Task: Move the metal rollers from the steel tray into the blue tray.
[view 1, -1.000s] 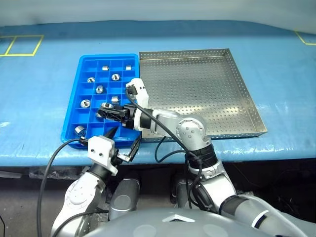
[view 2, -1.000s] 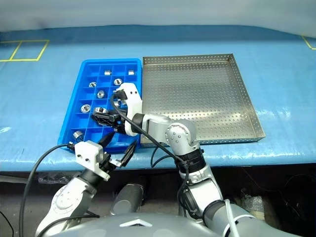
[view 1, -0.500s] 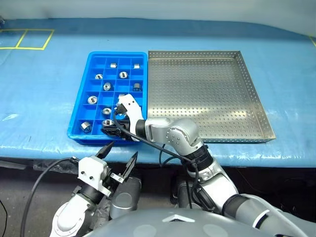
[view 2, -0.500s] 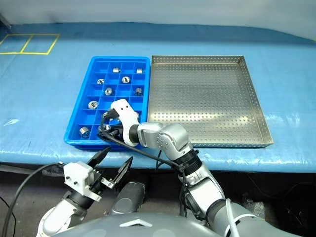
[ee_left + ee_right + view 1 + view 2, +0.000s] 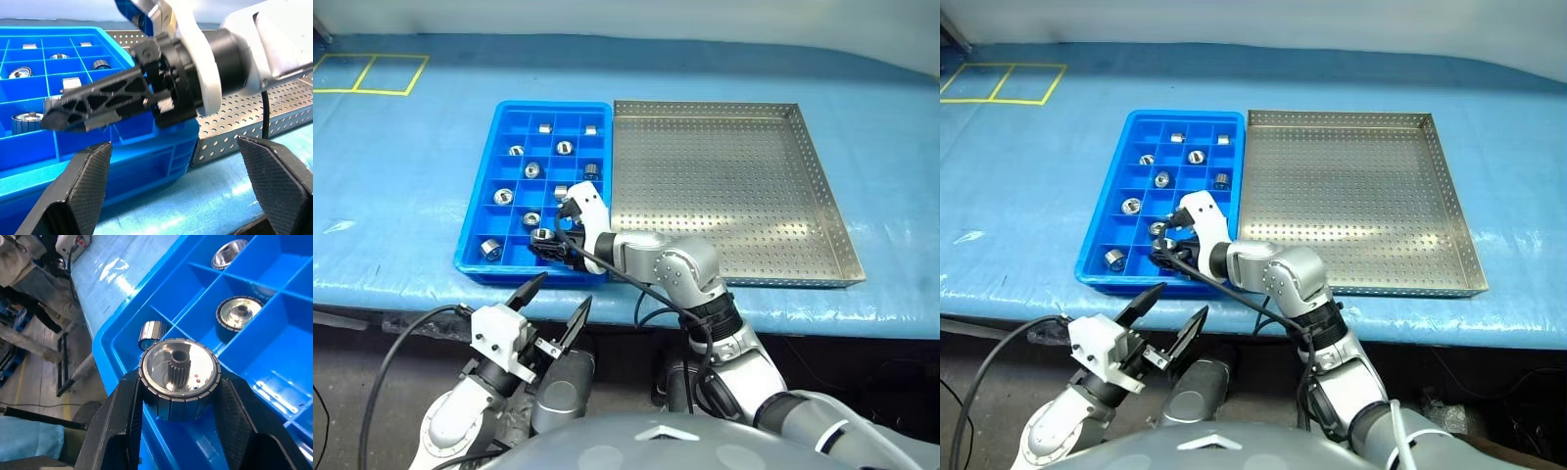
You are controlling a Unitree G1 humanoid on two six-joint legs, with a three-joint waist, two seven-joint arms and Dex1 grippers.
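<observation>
My right gripper [image 5: 540, 241] is shut on one metal roller [image 5: 178, 377], a silver cylinder with a toothed centre. It holds the roller just above the near row of the blue tray [image 5: 478, 211]. Several other metal rollers [image 5: 490, 249] lie one to a compartment in that tray. The steel tray [image 5: 822, 186] sits to the right of the blue one, and its perforated floor shows no rollers. My left gripper [image 5: 568, 286] stands open in front of the table edge, below the blue tray, with nothing between its fingers [image 5: 90, 181].
Both trays rest side by side on a blue-covered table [image 5: 401, 176]. Yellow tape marks [image 5: 367, 73] lie at the far left. Black cables [image 5: 646, 289] hang along my right arm, near the table's front edge.
The camera view has shifted. My right gripper has sunk with the roller toward the blue tray's near row. The left gripper stays open in about the same place.
</observation>
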